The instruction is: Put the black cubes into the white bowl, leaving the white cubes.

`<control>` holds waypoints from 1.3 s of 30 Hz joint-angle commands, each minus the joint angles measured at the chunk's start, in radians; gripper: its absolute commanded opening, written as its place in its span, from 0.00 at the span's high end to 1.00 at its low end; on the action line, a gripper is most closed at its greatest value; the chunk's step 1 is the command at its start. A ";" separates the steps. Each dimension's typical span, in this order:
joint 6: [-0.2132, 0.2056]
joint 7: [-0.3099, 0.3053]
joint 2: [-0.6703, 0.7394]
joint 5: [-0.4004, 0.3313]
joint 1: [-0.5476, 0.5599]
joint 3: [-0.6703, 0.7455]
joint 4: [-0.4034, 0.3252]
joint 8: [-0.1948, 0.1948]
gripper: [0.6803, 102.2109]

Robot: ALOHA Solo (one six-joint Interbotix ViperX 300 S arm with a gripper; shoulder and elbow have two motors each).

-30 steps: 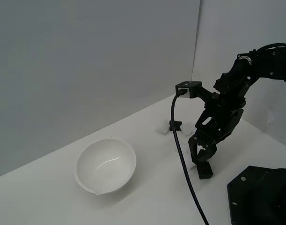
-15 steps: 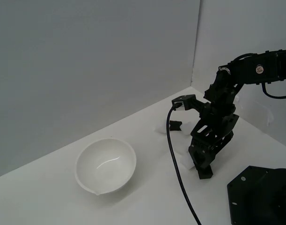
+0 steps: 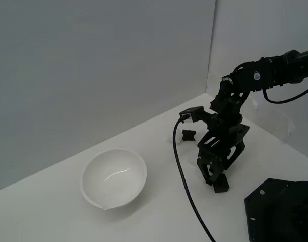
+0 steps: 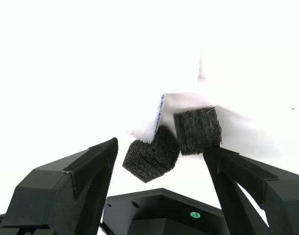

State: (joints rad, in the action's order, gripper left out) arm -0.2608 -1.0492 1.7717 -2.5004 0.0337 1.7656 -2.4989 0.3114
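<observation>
In the wrist view my gripper (image 4: pixel 161 159) is open, its fingers (image 4: pixel 71 186) spread wide. Two black cubes lie close ahead of it: one (image 4: pixel 151 154) tilted, between the fingertips, the other (image 4: pixel 197 130) beside it near one finger. White cubes (image 4: pixel 176 110) sit right behind them, faint against the surface. In the exterior view the gripper (image 3: pixel 210 177) hangs low over the table, with a black cube (image 3: pixel 222 185) at its tip. Another black cube (image 3: pixel 188 134) lies farther back. The white bowl (image 3: pixel 113 177) stands empty at the exterior view's left.
The black arm base (image 3: pixel 282 212) fills the exterior view's lower right corner. A black cable (image 3: pixel 186 191) runs from the wrist camera down across the table between bowl and gripper. Grey walls (image 3: pixel 93 75) close off the back of the table.
The arm has swung toward the exterior view's left and folded lower. The gripper has come down closer to the table beside the near black cube. Bowl and cubes have not moved.
</observation>
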 commanded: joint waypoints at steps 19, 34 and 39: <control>-0.008 -0.032 -0.008 0.011 0.020 -0.002 0.008 0.018 0.64; 0.018 -0.060 0.049 0.020 0.011 0.055 0.015 0.018 0.69; 0.029 -0.074 0.080 0.021 -0.018 0.086 0.017 0.018 0.69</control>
State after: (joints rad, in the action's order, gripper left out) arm -0.2255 -1.1075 1.8208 -2.4989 0.0138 1.8132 -2.4973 0.3114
